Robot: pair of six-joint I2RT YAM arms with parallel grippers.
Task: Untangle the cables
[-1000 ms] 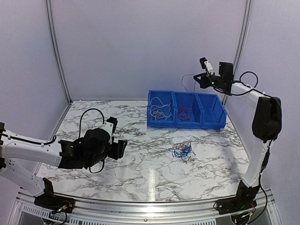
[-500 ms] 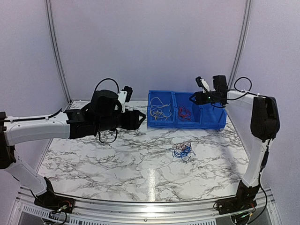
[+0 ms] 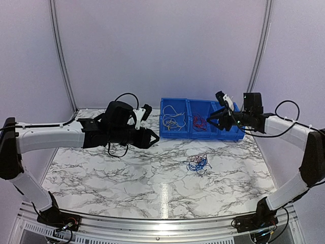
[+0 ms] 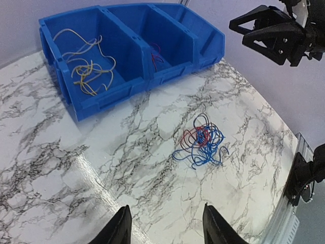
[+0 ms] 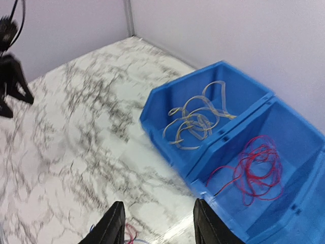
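Two robot hands: left hand, right hand. Three joined blue bins. Three cable bunches: yellow-white bunch, red bunch, blue-and-red tangle.

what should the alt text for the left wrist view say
A small tangle of red and blue cables lies on the marble table, beyond the open left gripper at the bottom edge. Behind it, a blue bin holds yellow-white wires in its left compartment and red wires in the middle; the open right gripper hangs at top right.
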